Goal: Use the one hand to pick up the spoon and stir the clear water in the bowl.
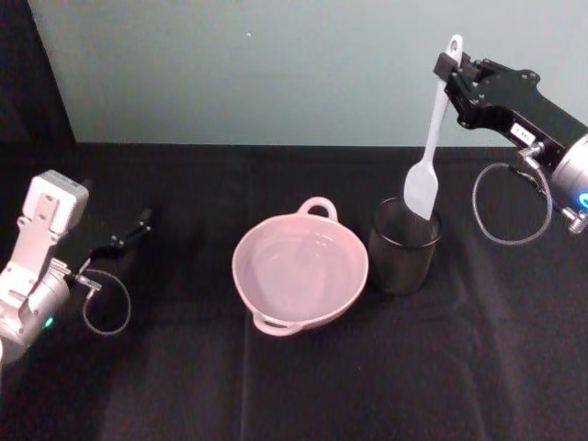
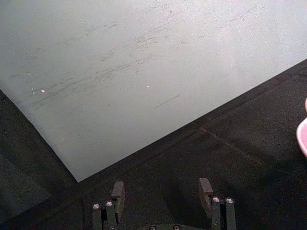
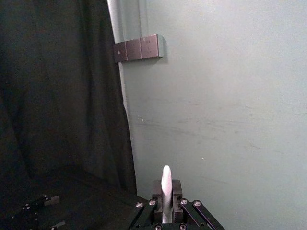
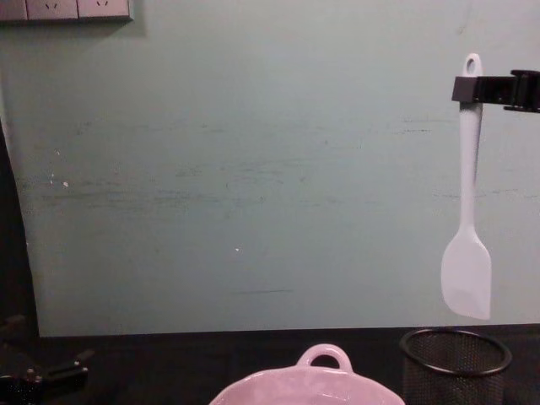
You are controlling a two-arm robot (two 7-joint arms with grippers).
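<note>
Two grippers logged

Head view: right gripper sits at 1 o'clock of the frame, raised above the black table. It is clenched on the spoon just below the hole at the handle end. The spoon hangs nearly upright, blade down, over the mouth of the black mesh cup. The pink bowl stands mid-table with the cup just beside it at its 3 o'clock; contact between them cannot be told. Clear water lies in the bowl, barely visible. Left gripper is at 9 o'clock of the bowl, low by the table and well apart from it.

Left wrist view: the left gripper's fingers stand spread with nothing between them, released. Pale wall is ahead, and a sliver of the bowl's rim shows at the frame edge.

Right wrist view: the fingers are closed on the spoon's handle, whose rounded end pokes out between them.

Chest view: the spoon hangs vertical at 2 o'clock of the bowl, its blade tip just above the cup's rim and apart from it
</note>
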